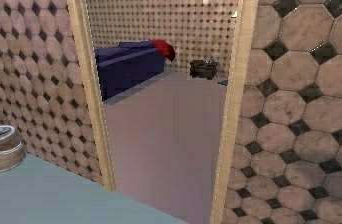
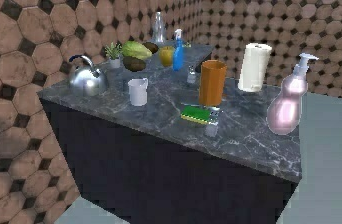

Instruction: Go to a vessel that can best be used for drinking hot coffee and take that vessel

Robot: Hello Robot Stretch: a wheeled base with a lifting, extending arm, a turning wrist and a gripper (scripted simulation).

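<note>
A small white cup (image 2: 138,92) stands on a dark marble counter (image 2: 129,125) in the arm side view, left of the middle. To its right stands a taller orange tumbler (image 2: 213,80). A shiny metal kettle (image 2: 86,77) sits near the counter's left end.
Also on the counter: a green lettuce beside something dark and round, a small plant (image 2: 113,50), a blue spray bottle (image 2: 178,50), a paper towel roll (image 2: 254,67), a pink soap dispenser (image 2: 288,107), a green sponge (image 2: 199,113). The forward view looks through a doorway (image 1: 164,120) to a blue sofa (image 1: 129,62).
</note>
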